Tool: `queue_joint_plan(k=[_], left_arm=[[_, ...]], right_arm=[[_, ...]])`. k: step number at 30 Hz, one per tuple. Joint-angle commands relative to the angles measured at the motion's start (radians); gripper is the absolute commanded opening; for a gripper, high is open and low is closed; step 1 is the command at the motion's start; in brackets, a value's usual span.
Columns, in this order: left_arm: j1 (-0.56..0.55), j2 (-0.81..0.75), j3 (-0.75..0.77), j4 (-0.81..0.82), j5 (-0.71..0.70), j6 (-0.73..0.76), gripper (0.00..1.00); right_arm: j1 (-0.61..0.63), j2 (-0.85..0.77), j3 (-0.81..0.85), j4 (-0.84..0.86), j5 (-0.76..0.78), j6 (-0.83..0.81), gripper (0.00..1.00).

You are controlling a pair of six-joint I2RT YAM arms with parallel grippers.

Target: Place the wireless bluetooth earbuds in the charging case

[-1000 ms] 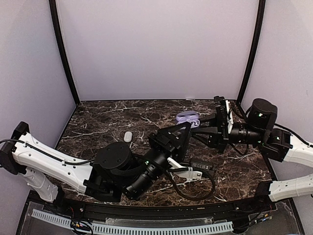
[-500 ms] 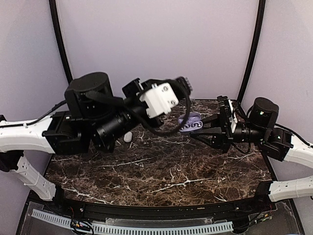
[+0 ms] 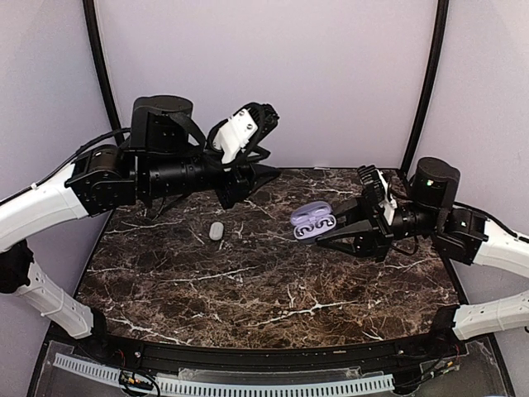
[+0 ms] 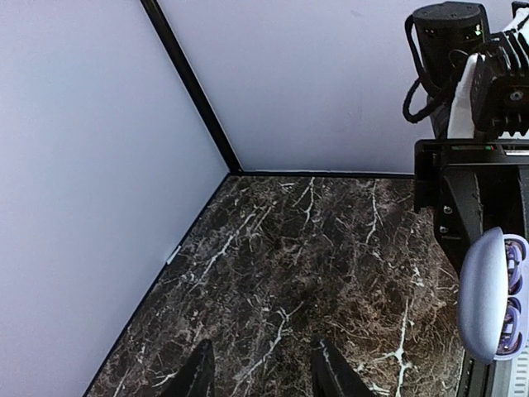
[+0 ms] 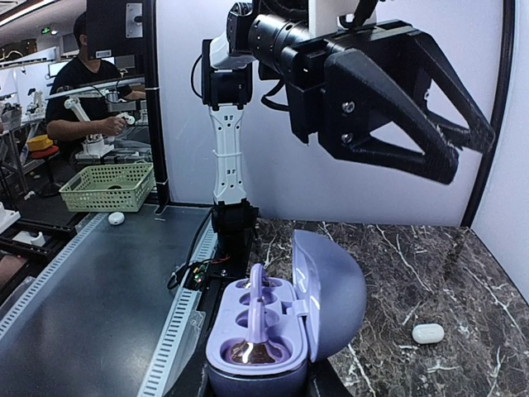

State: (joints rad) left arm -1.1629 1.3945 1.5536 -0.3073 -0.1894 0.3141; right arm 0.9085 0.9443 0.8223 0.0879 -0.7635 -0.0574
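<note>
Top view first: the right pincer is clamped on the case, lid open, lifted over the table right of centre. The left pincer hangs high at the back left, well apart from it. A white oval pebble lies on the table between them.

Left wrist view: the fingers stand apart with nothing between them, only table below. The case shows at the right edge.

Right wrist view: the case sits right under the lens, its lilac wells facing up. I can't pick out any white earbuds, in the wells or elsewhere. The left pincer hovers above, jaws parted and empty.

My read: the case is being readied for closing, with the earbuds already in the wells. Next, the left pincer needs to close the lid gently.
</note>
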Motion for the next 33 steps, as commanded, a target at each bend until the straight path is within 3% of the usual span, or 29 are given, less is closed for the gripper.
queue_joint_plan(k=[1,14,23,29,31,33], left_arm=[[0.006,0.028,0.025,-0.085,0.117,-0.074,0.39],[-0.021,0.055,0.077,-0.152,0.282,-0.064,0.38],[-0.133,0.067,0.085,-0.186,0.119,0.027,0.37],[-0.146,0.063,0.085,-0.181,0.033,0.023,0.37],[-0.092,0.032,0.101,-0.186,0.098,-0.024,0.43],[-0.015,-0.005,0.114,-0.202,0.253,-0.077,0.47]], right_arm=[[-0.005,0.020,0.047,0.022,-0.050,0.033,0.00],[-0.006,0.076,0.084,-0.005,-0.011,0.057,0.00],[-0.017,0.092,0.082,0.004,0.000,0.088,0.00],[-0.026,0.084,0.080,-0.005,-0.006,0.085,0.00],[-0.026,0.080,0.079,-0.026,0.004,0.069,0.00],[-0.028,0.071,0.073,-0.037,0.011,0.064,0.00]])
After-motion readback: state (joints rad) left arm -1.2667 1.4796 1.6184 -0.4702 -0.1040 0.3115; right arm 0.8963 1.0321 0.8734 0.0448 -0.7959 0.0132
